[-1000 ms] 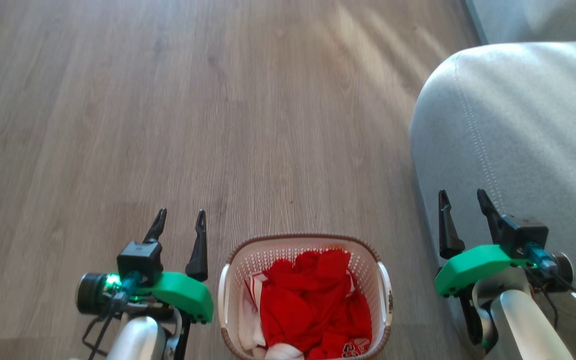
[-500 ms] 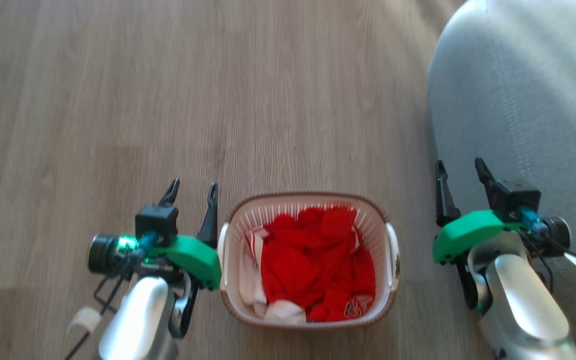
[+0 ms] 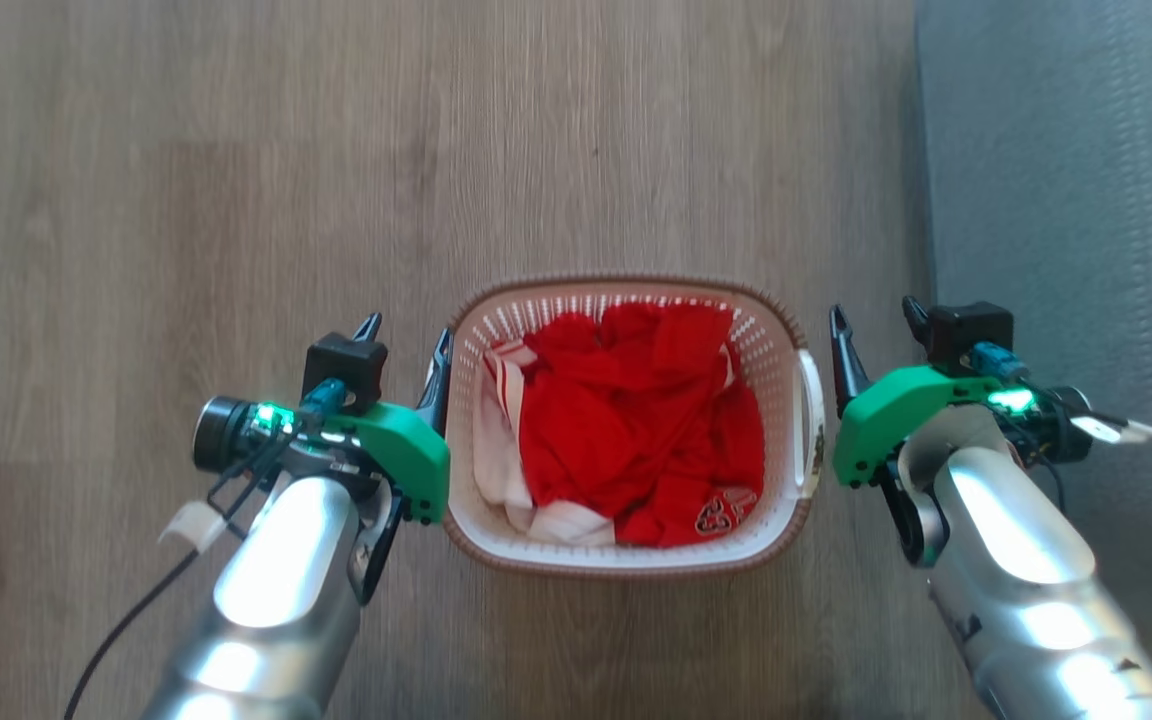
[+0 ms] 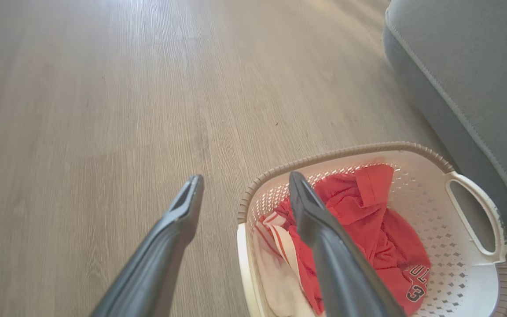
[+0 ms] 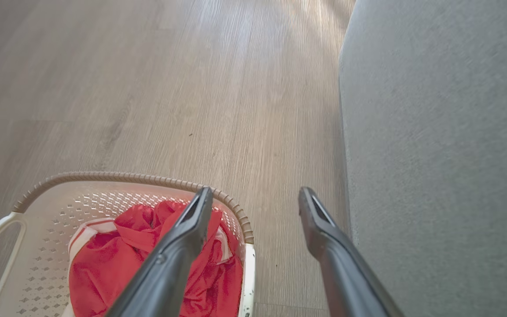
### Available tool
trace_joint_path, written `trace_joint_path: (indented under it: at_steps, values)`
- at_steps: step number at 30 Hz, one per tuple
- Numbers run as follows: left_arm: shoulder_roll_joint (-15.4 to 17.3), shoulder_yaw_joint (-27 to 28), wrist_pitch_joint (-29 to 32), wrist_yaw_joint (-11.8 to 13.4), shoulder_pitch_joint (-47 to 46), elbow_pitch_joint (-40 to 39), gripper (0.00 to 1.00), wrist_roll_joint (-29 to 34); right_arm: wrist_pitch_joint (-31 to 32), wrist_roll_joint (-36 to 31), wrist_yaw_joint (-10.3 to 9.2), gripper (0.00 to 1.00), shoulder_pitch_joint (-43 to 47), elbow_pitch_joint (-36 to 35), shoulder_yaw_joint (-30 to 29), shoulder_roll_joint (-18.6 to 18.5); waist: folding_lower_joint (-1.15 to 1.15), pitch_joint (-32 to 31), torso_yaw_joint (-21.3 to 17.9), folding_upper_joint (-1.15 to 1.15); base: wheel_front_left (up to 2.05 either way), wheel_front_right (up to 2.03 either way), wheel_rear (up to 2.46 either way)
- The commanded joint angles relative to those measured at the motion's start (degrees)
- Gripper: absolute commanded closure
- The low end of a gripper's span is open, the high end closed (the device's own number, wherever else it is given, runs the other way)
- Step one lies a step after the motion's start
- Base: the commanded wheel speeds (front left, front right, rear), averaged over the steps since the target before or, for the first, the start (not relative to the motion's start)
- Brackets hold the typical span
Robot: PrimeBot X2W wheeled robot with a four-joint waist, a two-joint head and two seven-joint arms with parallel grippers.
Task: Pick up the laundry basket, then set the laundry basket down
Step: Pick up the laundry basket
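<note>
Sofa [image 3: 1066,200] near laundry basket [image 3: 626,283], wood floor [image 3: 236,150]

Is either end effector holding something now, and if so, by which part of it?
Nothing is held. The left end effector and the right end effector are both open, one at each side of the laundry basket.

silver arms [image 3: 276,570]; green mounts [image 3: 406,455]; dark fingers [image 4: 332,255]

The floor [image 3: 186,200] was of grey-brown wood-look planks, their grain running away from the head camera. A grey upholstered sofa [image 3: 1066,180] (finely textured fabric, with a stitched seam along its edge in the left wrist view) stood at the right. Pale daylight streaked the far planks in both wrist views.
</note>
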Motion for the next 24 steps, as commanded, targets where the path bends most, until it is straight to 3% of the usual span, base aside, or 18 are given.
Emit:
trace_joint_path:
  at_steps: [1, 13, 24]
  values:
    - [0.6, 1.0, -0.3, -0.2, -1.6, 0.3, 0.00, -0.6, 0.1, 0.6, 0.40, 0.00, -0.6, 0.1, 1.7, 0.5, -0.02, 2.5, -0.1, 0.00, 0.00, 0.00, 0.00]
    - [0.6, -4.1, -0.3, -2.3, -9.0, 13.1, 0.00, -4.1, 1.4, 3.1, 0.40, 0.00, -6.1, 9.3, 4.2, 0.5, -0.02, 9.6, -0.1, 0.00, 0.00, 0.00, 0.00]
    - [0.6, -10.3, -0.3, -4.2, -13.8, 20.6, 0.00, -9.4, 5.8, 10.1, 0.40, 0.00, -8.8, 12.9, 8.9, 0.5, -0.02, 13.4, -0.3, 0.00, 0.00, 0.00, 0.00]
